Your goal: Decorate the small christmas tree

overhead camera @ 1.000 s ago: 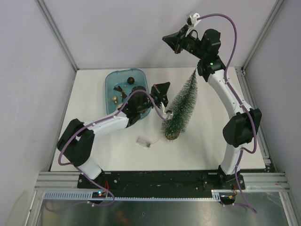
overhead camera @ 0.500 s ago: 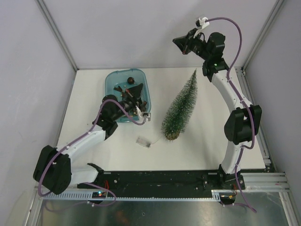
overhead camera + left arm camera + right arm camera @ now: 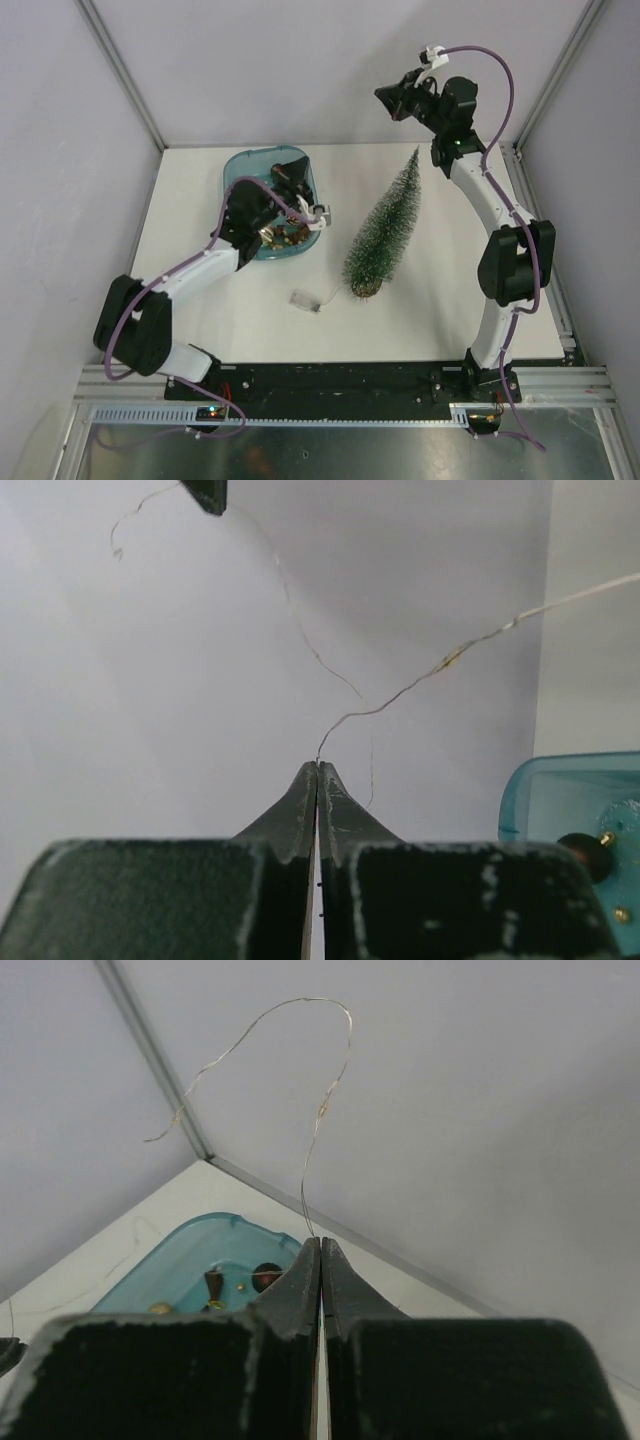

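1. Left hand (image 3: pixel 317 770): jaws fully closed, tips pressed together. A thin wire (image 3: pixel 400 690) comes out from between the tips and runs up and to the right across the left wrist view.
2. Right hand (image 3: pixel 320 1245): jaws also fully closed, with the same kind of thin wire rising from between the tips and looping overhead.
3. Top view: the left arm reaches over the blue tray (image 3: pixel 232 172), and its hand sits above the tray's far half.
4. Top view: the right arm is stretched upward, with its hand held high near the back wall, beyond the tip of the tree.
5. Small christmas tree (image 3: pixel 383 225): on the white tabletop (image 3: pixel 440 300), right of the tray and between the two arms. Its brown base points toward the arm mounts and its tip toward the back wall. I cannot tell from this angle whether it stands or lies flat. Neither hand touches it.
6. The tray holds small ornaments, including a dark ball (image 3: pixel 267 1275) and some gold pieces.
7. Small clear box (image 3: pixel 306 300): on the tabletop just left of the tree's base, apart from the tray.
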Motion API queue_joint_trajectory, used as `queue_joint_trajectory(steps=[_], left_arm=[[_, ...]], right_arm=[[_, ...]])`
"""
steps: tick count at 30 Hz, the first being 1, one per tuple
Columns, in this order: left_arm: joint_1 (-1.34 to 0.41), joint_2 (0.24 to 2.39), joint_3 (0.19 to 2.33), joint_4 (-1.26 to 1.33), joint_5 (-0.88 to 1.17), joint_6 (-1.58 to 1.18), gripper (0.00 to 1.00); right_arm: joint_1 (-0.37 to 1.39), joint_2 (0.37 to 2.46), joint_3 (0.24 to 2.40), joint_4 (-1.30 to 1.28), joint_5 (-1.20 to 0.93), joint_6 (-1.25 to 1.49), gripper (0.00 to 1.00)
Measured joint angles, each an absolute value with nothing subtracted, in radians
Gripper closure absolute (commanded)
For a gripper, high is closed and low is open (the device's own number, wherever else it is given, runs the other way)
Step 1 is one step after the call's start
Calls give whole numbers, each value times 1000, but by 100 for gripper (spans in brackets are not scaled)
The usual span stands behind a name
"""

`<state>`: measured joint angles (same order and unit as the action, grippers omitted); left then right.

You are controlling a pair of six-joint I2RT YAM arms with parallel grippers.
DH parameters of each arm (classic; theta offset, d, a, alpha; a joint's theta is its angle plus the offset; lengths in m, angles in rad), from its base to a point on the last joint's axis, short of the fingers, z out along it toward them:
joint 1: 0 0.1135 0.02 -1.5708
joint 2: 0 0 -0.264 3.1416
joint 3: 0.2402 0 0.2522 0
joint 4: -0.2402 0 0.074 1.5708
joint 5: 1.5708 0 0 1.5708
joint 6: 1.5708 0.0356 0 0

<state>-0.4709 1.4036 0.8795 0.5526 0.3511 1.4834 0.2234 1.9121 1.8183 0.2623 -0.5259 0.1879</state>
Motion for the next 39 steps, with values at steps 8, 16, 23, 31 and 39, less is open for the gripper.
queue_joint_trajectory(steps=[8, 16, 23, 31, 39], left_arm=[[-494, 1603, 1041, 559, 318, 1461, 26], [-539, 1623, 1033, 537, 375, 1439, 1], [-538, 1554, 975, 523, 395, 1412, 0], [-535, 1385, 902, 503, 370, 1347, 0], [-554, 1159, 883, 372, 434, 1199, 0]], right_arm=[[158, 1912, 1737, 269, -345, 184, 100], [38, 1876, 1583, 257, -135, 184, 100], [-81, 1742, 1492, 240, 83, 179, 100], [-139, 1573, 1405, 255, 293, 122, 100], [-98, 1627, 1384, 202, 500, 85, 100]])
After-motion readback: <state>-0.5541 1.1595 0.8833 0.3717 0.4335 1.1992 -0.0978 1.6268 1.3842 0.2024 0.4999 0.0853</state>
